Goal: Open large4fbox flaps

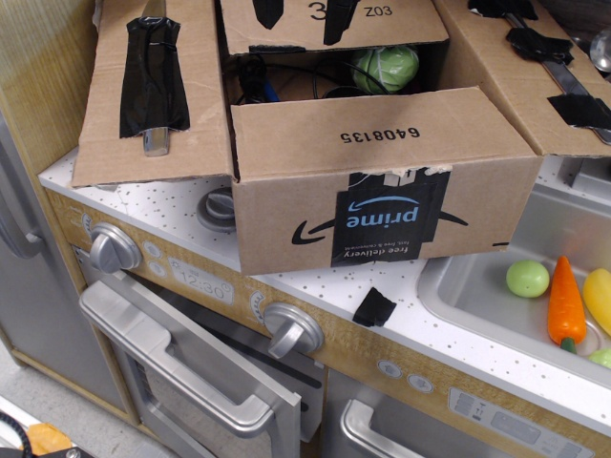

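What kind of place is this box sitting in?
Most likely a toy play kitchen. The box rests on a speckled counter above an oven with knobs, beside a sink holding a plastic carrot.

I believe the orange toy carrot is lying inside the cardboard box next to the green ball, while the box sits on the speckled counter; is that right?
Not quite. The orange toy carrot is lying in the sink to the right of the cardboard box, not inside it. The observation.image view shows this. The rest holds: the green ball is inside the box, which sits on the speckled counter.
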Motion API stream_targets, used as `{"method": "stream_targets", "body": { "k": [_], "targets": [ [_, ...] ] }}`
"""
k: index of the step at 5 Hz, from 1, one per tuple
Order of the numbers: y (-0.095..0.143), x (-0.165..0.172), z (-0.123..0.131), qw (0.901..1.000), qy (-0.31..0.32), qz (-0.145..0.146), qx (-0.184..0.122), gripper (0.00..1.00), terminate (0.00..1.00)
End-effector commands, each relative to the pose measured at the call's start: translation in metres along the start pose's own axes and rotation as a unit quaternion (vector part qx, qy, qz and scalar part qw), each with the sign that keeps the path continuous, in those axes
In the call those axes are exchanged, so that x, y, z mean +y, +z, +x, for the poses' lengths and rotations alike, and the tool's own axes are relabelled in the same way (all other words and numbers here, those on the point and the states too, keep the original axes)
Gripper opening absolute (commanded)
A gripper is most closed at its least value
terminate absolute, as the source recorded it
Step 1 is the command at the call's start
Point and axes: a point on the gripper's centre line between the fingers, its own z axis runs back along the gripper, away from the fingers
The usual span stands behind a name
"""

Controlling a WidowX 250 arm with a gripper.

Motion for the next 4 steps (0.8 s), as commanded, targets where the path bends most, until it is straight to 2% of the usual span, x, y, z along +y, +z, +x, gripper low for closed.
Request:
{"method": "stream_targets", "body": {
  "k": [1, 2, 3, 4],
  "targets": [
    [0.0, 0.0, 0.0, 1.0, 0.0, 0.0, 0.0, 1.0, 0.0],
    [-0.014, 0.003, 0.008, 0.9999, -0.001, 0.003, -0.011, 1.0, 0.0],
    [-0.028, 0.005, 0.016, 0.9999, 0.005, -0.01, -0.011, 1.0, 0.0],
    [-0.041, -0.001, 0.019, 0.9991, 0.009, -0.041, 0.009, 1.0, 0.0]
  ]
}}
